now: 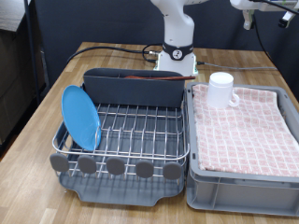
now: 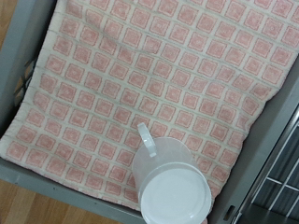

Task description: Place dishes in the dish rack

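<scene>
The light-blue plate (image 1: pixel 81 117) stands on edge in the dish rack (image 1: pixel 121 140), at the exterior view's left side of the wire grid. The white mug (image 1: pixel 220 90) stands upside down on the pink checked cloth in the grey bin (image 1: pixel 243 177), at the corner near the rack's back compartment. In the wrist view the mug (image 2: pixel 173 189) shows from above, handle pointing into the cloth. A slim reddish-brown thing (image 1: pixel 159 81), perhaps the wooden spoon, lies in the tall back compartment. My gripper (image 1: pixel 250 11) is high at the exterior view's top right, above the bin, mostly cut off. Its fingers do not show in the wrist view.
The pink checked cloth (image 2: pixel 168 75) fills the bin. The rack's wires (image 2: pixel 280 182) border the bin on one side. The robot base (image 1: pixel 175 56) stands behind the rack with a cable (image 1: pixel 117 52) running across the wooden table (image 1: pixel 37 112).
</scene>
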Controlling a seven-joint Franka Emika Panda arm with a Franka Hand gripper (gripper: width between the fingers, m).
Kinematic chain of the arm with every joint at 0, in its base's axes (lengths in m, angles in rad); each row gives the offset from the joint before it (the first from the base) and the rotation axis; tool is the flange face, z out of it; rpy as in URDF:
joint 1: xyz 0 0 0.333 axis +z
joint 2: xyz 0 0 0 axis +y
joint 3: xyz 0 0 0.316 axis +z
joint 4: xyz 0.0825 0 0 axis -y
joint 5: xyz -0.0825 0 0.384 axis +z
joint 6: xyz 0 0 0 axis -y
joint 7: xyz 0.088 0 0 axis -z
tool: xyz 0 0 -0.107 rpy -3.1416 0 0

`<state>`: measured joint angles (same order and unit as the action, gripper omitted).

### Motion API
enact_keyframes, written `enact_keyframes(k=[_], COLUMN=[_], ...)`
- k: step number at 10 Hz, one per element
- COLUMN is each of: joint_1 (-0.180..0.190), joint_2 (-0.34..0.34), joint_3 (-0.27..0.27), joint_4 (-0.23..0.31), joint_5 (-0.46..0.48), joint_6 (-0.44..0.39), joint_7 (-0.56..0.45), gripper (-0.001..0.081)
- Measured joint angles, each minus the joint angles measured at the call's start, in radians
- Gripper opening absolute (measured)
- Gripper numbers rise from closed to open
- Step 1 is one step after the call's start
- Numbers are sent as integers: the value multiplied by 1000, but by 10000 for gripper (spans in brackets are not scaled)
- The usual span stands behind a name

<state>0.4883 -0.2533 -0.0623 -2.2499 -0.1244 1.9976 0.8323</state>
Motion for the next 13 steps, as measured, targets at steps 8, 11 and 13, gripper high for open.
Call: enact_keyframes(k=[8, 11, 13], joint_1=[1, 3, 7], joint_2=[53, 74, 132], joint_3=[-5, 5, 26], joint_4=[-115, -102, -83], joint_5=[-80, -79, -79], joint_6=[25, 11, 29], joint_7=[-245, -236, -236], gripper=[803, 803, 803])
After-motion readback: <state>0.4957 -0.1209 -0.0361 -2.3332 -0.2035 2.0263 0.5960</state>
